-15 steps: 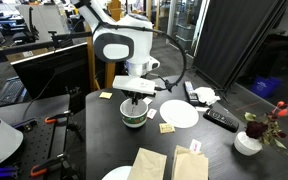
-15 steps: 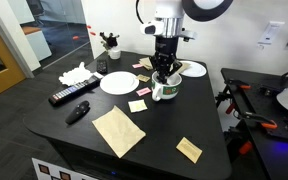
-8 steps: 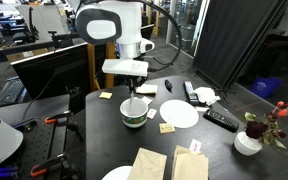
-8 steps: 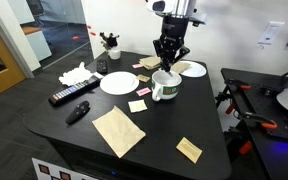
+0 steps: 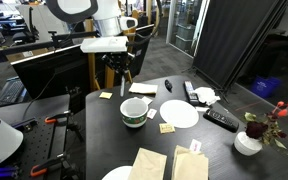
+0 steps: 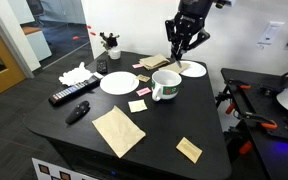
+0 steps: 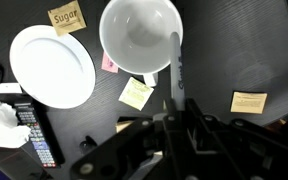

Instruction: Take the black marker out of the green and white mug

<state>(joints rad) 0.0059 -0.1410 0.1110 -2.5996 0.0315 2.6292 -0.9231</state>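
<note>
The claw (image 7: 178, 108) is clamped on the black marker (image 7: 176, 68), a slim, smooth stick whose long axis runs straight out past the fingertips. The green and white mug (image 7: 134, 35), glossy, round and now empty, sits well below the claw and slightly off to one side

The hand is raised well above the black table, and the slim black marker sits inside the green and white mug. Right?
Not quite. The wrist view shows the squat green and white mug empty; the slim black marker is clamped in the hand. The hand is indeed raised above the black table.
</note>
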